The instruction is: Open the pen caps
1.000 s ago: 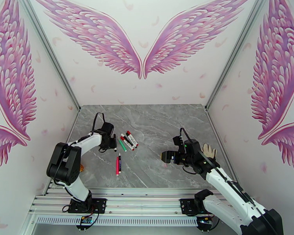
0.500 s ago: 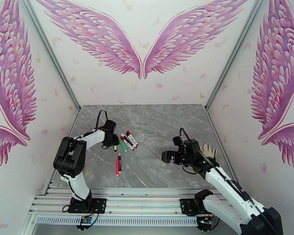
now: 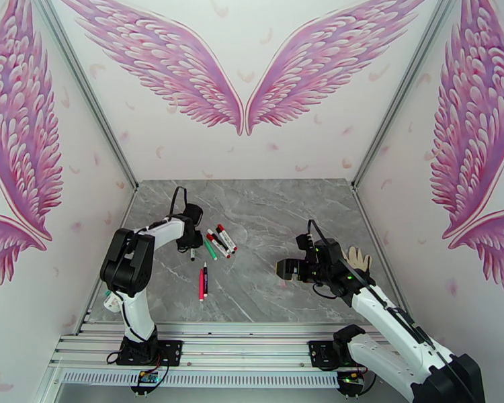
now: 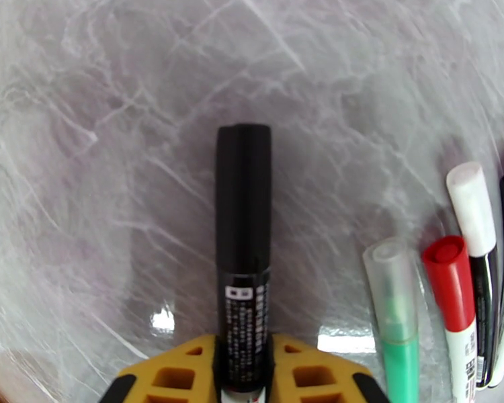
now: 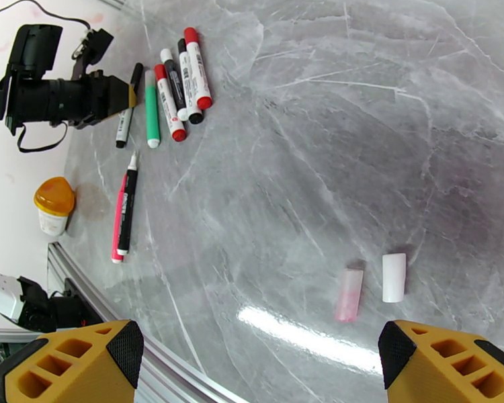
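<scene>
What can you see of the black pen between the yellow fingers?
The black pen looks like shiny plastic, with small white print on a label low down. It lies side-on to the wrist camera, cap toward the top of the picture. The left gripper is shut on it, one yellow finger on each side. It is apart from the green pen, over the grey table; whether it touches the table is unclear.

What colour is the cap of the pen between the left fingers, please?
Black cap, best seen in the left wrist view.
</scene>
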